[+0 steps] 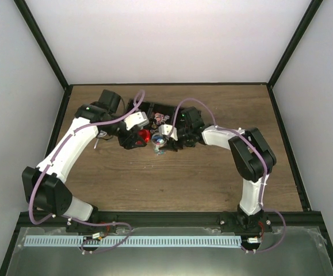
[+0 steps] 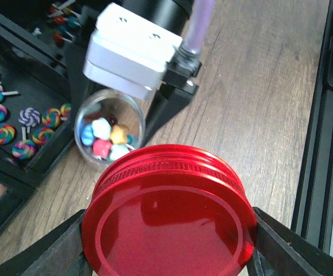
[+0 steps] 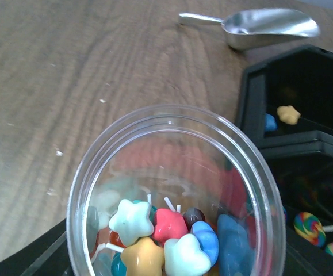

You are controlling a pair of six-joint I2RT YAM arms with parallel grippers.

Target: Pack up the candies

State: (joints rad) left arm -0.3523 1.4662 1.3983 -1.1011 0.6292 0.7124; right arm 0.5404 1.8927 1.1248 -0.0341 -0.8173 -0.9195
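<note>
The candies [image 3: 186,224] are small star and heart sweets in pink, blue, orange and pale mint, lying at the bottom of a clear plastic jar [image 3: 172,112]. My right gripper [image 3: 175,259] is shut on that jar, its dark fingers at either side of the wall. In the left wrist view the jar [image 2: 97,98] is held tilted above the wood with candies [image 2: 106,138] inside, just beyond the round red lid [image 2: 169,215]. My left gripper [image 2: 169,230] is shut on the lid's rim. From above, the lid [image 1: 144,136] and the jar [image 1: 160,141] sit side by side, close together.
A black compartment tray [image 1: 154,109] lies behind both grippers; its cells hold swirl lollipops [image 2: 16,123] and a few loose sweets [image 3: 287,114]. A silvery metal scoop [image 3: 264,26] rests on the wood beside the tray. Black frame rails edge the table.
</note>
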